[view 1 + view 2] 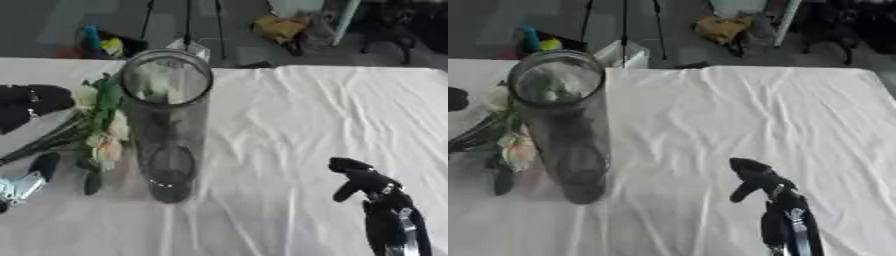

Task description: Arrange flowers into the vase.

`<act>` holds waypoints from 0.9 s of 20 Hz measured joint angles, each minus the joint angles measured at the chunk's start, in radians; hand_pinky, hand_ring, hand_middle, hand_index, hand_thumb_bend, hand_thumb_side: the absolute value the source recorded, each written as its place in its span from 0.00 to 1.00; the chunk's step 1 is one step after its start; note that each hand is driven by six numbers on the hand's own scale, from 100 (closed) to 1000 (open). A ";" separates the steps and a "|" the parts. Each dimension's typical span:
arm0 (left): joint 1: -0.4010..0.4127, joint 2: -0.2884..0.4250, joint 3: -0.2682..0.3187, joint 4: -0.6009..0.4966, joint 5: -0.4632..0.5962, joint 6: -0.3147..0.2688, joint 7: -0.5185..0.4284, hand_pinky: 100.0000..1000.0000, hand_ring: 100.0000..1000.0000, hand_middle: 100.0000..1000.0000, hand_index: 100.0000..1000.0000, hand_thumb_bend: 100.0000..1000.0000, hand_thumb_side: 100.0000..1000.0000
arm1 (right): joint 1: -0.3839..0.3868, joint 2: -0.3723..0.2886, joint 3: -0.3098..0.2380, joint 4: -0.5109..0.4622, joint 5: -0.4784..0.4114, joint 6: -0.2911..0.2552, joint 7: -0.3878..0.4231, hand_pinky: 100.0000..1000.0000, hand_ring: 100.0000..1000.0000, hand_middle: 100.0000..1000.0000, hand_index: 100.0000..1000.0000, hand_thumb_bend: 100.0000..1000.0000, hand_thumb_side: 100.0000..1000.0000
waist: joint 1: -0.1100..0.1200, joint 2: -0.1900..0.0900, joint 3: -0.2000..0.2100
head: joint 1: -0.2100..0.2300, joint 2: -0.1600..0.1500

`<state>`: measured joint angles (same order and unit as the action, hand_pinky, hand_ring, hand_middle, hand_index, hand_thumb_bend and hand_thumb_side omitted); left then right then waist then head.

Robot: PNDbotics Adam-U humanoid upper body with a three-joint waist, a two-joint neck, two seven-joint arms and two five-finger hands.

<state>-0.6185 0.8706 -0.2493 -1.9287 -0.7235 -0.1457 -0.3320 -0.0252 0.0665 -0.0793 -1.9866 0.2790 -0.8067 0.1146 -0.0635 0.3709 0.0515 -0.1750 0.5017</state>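
Observation:
A tall clear glass vase (166,125) stands upright on the white tablecloth, left of centre, with a white flower and leaves inside it. A bunch of flowers (103,131) with white and peach blooms and green leaves leans just left of the vase, blooms against its wall. Its stems (39,142) run down-left between the upper and lower parts of my black left hand (31,102), which is open round them at the left edge. My right hand (357,176) sits at the lower right with relaxed fingers, holding nothing and well apart from the vase.
The wrinkled white tablecloth (306,115) covers the table, whose far edge (332,67) runs across the top. Beyond it on the floor are a yellow bundle (280,26), a blue and yellow item (98,42) and stand legs.

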 measured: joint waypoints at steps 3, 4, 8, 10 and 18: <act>-0.010 -0.002 -0.006 0.035 -0.011 0.016 0.001 0.75 0.89 0.98 1.00 0.00 0.94 | -0.001 0.000 0.000 0.000 0.000 0.001 0.002 0.72 0.76 0.38 0.77 0.00 0.96 | 0.000 0.001 -0.003 | -0.002 -0.002; -0.014 -0.003 -0.006 0.050 -0.013 0.023 0.002 0.75 0.89 0.99 1.00 0.00 0.95 | -0.001 0.000 0.000 0.000 0.000 0.000 0.002 0.72 0.76 0.38 0.77 0.00 0.96 | 0.000 0.001 -0.004 | -0.002 -0.002; -0.025 -0.017 -0.010 0.101 -0.018 0.058 0.002 0.75 0.89 1.00 1.00 0.00 0.95 | -0.001 0.006 0.000 0.000 0.002 0.000 0.003 0.72 0.76 0.38 0.76 0.00 0.96 | 0.000 0.001 -0.008 | -0.003 -0.005; -0.029 -0.022 -0.012 0.123 -0.021 0.070 0.001 0.76 0.90 1.00 1.00 0.00 0.95 | -0.002 0.008 0.000 0.000 0.004 0.001 0.004 0.72 0.76 0.37 0.76 0.00 0.96 | 0.000 0.001 -0.009 | -0.003 -0.010; -0.070 -0.050 -0.018 0.241 -0.041 0.087 -0.009 0.78 0.94 1.00 1.00 0.12 1.00 | -0.011 0.009 0.005 0.000 0.010 0.007 0.010 0.73 0.76 0.37 0.76 0.00 0.96 | 0.000 0.002 -0.017 | -0.002 -0.017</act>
<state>-0.6887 0.8205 -0.2676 -1.6879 -0.7643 -0.0583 -0.3412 -0.0359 0.0756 -0.0742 -1.9866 0.2890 -0.7998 0.1244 -0.0635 0.3732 0.0342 -0.1768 0.4844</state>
